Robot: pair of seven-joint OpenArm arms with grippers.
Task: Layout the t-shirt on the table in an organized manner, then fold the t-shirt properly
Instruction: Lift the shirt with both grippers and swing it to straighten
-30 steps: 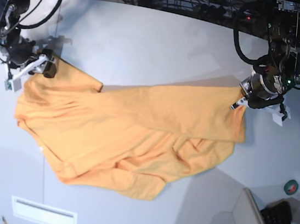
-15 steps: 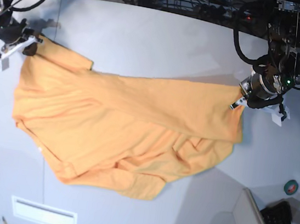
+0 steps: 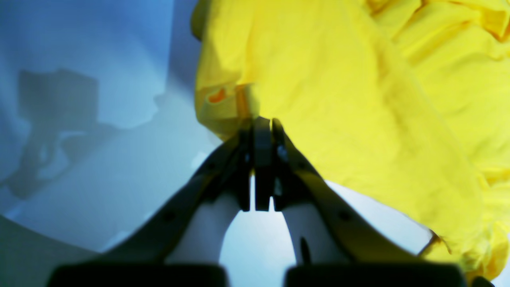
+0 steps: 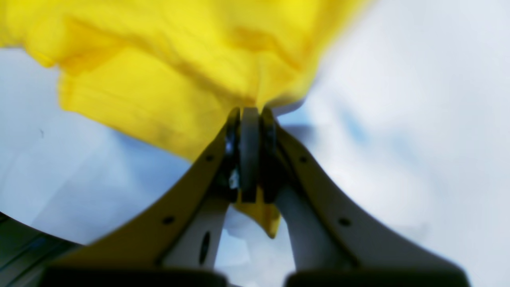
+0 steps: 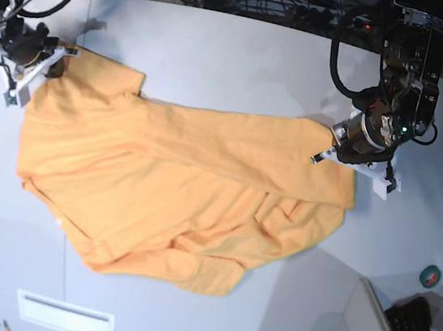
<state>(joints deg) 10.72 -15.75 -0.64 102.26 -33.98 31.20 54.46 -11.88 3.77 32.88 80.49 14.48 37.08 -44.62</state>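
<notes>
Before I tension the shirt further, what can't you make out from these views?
- Base view: the right gripper and left gripper are small; their grip points on the t-shirt are hidden by the arms.
- Right wrist view: motion blur smears the fabric, so which edge is pinched is unclear.
- Left wrist view: the shirt runs off the top and right edges.
- Neck tag and line markings: not discernible anywhere.

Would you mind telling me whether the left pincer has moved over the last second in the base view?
Yes. The left pincer, shut on the t-shirt, has shifted toward the image's left and slightly down, away from the table's right edge.
</notes>
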